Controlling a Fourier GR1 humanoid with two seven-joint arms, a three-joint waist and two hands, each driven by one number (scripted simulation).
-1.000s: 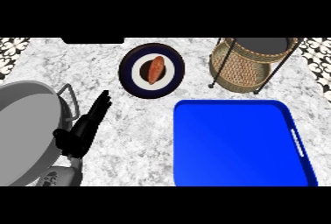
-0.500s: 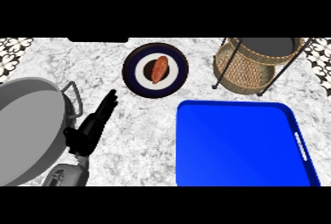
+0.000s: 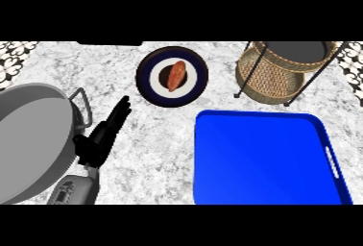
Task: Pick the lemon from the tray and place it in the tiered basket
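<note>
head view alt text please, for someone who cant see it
A blue tray lies bare on a marble counter, no lemon in sight, with a wicker tiered basket behind it. The left hand rests open beside a grey pan; a plate holds reddish food.

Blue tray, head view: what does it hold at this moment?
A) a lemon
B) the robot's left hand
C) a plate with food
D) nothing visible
D: the blue tray shows only its bare blue floor; no lemon is in sight, the plate with food sits on the counter beyond it, and the left hand lies with straight fingers between the tray and the pan.
</note>
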